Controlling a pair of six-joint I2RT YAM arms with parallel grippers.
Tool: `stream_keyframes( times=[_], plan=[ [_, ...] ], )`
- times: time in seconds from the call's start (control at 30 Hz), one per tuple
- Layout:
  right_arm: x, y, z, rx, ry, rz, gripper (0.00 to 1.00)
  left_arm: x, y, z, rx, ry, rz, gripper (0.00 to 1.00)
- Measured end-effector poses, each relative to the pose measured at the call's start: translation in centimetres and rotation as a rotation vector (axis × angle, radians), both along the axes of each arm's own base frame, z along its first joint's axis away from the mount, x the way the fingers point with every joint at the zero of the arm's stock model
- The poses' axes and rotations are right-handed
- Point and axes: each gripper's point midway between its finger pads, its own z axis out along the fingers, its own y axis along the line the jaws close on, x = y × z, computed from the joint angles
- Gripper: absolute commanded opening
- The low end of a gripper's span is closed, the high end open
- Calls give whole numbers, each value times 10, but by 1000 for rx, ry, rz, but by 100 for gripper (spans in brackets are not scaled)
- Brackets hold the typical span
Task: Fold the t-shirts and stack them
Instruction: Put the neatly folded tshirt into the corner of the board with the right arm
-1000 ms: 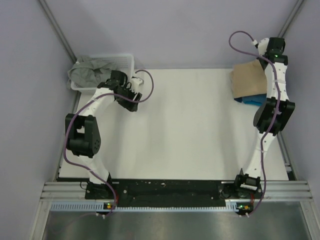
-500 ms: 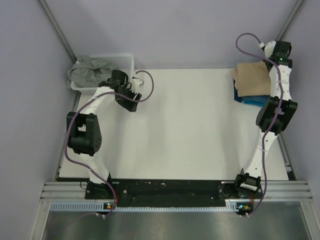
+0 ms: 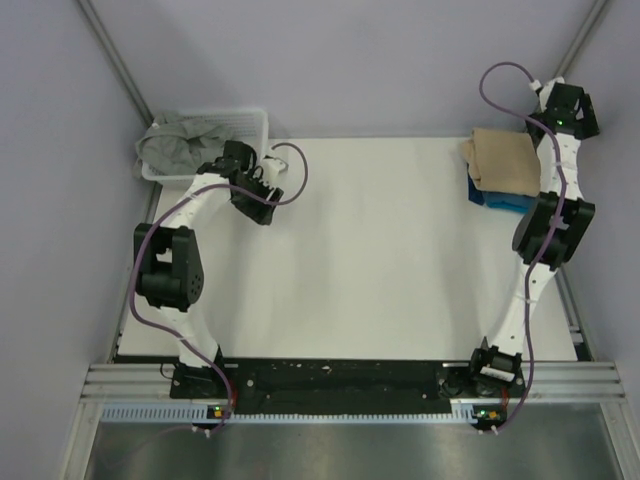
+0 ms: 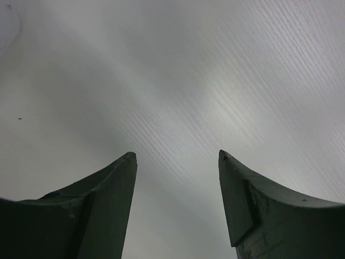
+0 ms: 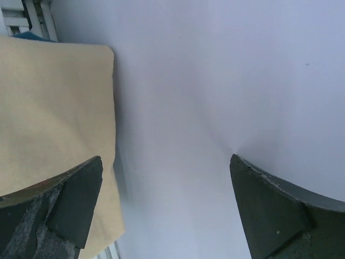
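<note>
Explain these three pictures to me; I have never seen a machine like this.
Two robot arms are bolted at the near edge of the table. The wide picture looks down from above; the other two come from wrist cameras, showing each arm's own dark fingers. The left hand is open over bare table, holding nothing. The right hand is open and empty too, near a folded tan t-shirt lying on a teal t-shirt at the far right. A grey-green t-shirt sits crumpled in a white basket, far left.

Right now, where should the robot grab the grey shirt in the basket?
Probably the raised crumpled fold in the middle of the grey shirt, coming straight down from above. The basket walls block the sides, and the bunched cloth offers ridges to pinch.
</note>
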Motion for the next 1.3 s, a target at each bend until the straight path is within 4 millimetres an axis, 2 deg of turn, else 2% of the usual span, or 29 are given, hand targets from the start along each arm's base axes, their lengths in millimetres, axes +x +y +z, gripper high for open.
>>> stream_keyframes(
  times=[0.07,0.17,0.27,0.37,0.43,0.57,0.63,0.67,0.7,0.73,0.8,0.9,0.97,1.03,1.17,1.3],
  plan=[
    [1,2,4,2,-20,-4,99,0,0,0,1,0,-2,66],
    [-1,16,13,16,-37,9,99,-1,0,2,2,-4,-6,66],
    [-7,40,31,37,-61,54,99,-7,2,9,2,-24,-12,66],
    [-17,89,60,72,-108,146,99,-20,4,18,-1,-56,-14,67],
    [-27,136,81,130,-159,245,99,-32,7,23,-5,-85,-13,68],
    [-60,224,111,312,-274,459,99,-54,15,31,-42,-162,14,71],
    [-88,255,115,396,-330,537,99,-63,21,30,-79,-208,46,74],
    [-102,264,112,425,-356,561,99,-67,24,27,-96,-227,62,82],
    [-114,274,105,452,-375,586,99,-71,28,24,-118,-249,86,99],
    [-124,281,96,473,-385,600,99,-73,32,21,-137,-273,108,99],
    [-149,298,60,534,-380,633,99,-77,38,13,-173,-324,152,99],
    [-173,315,10,621,-370,654,99,-74,49,0,-225,-428,242,99],
    [-192,320,-24,673,-355,641,99,-74,54,-11,-253,-477,295,99],
    [-206,319,-48,700,-357,614,99,-74,55,-19,-280,-517,334,99],
    [-223,311,-64,700,-436,568,99,-61,60,-13,-307,-613,381,99],
    [-231,303,-75,679,-527,539,99,-47,68,-2,-345,-693,426,99]
  ],
)
